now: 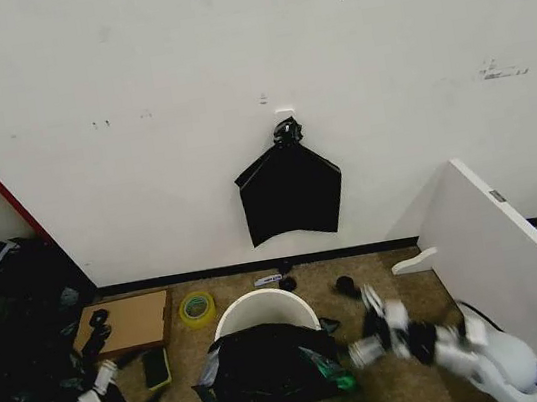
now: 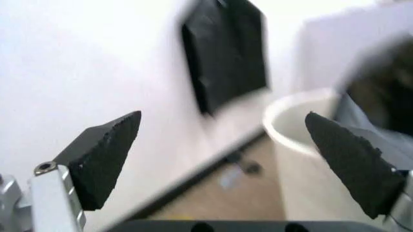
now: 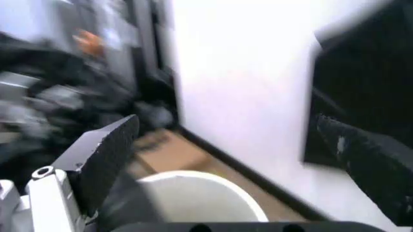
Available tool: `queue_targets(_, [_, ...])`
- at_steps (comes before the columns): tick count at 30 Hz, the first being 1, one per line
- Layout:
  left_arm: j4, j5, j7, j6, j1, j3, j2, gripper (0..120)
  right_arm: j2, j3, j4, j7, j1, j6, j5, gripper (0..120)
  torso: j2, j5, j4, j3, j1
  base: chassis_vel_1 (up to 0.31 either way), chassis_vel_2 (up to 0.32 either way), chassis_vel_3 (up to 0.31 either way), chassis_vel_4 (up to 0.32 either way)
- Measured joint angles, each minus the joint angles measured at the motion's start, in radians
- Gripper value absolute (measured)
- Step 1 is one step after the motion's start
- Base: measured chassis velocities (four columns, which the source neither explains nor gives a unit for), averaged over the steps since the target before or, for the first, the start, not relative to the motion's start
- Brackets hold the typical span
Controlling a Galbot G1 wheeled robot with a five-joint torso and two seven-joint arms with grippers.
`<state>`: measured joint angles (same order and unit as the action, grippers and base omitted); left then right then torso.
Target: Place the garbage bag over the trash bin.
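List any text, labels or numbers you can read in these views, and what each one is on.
None can be read.
Small grey label on the white slanted panel: too small to read.
Small flat item on the floor by the wall: any print is too small to read.
Garbage bag, trash bin, hanging black bundle: no print visible.

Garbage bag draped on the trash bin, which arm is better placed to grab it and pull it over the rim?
Right, probably. The right pincer sits open beside the garbage bag, near the trash bin. The left pincer, also open, is farther off to the side.
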<state>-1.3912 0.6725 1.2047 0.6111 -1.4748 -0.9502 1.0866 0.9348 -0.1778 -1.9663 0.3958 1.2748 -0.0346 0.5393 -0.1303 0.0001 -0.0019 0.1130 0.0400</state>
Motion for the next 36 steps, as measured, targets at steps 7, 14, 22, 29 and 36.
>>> queue_targets(7, [-0.172,-0.009,-0.083,0.042,-0.076,0.002,0.101,100,-0.013,0.239,0.046,-0.210,-0.338,0.522,-0.035,100,0.000,0.0003,0.0004,0.000,0.000,0.000,0.000,0.000,0.000])
queue_targets(14, [-0.273,-0.014,-0.236,0.086,-0.131,-0.017,0.209,100,0.081,0.390,0.290,-0.001,-0.611,0.648,-0.070,100,0.000,0.0004,0.0006,0.000,0.000,0.000,0.000,0.000,0.000])
queue_targets(22, [-0.297,0.042,-0.315,0.150,-0.159,-0.019,0.262,100,0.195,0.477,0.489,0.029,-0.711,0.689,-0.107,100,0.000,0.0000,0.0004,0.000,0.000,0.000,0.000,0.000,0.000])
queue_targets(29, [-0.298,0.017,-0.355,0.167,-0.161,-0.023,0.275,100,0.212,0.526,0.567,0.045,-0.733,0.716,-0.176,88,0.000,0.0001,0.0003,0.000,0.000,0.000,0.000,0.000,0.000])
queue_targets(36, [-0.300,-0.025,-0.407,0.169,-0.160,-0.023,0.287,100,0.218,0.537,0.593,0.056,-0.733,0.697,-0.203,65,0.000,0.0000,0.0004,0.000,0.000,0.000,0.000,0.000,0.000])
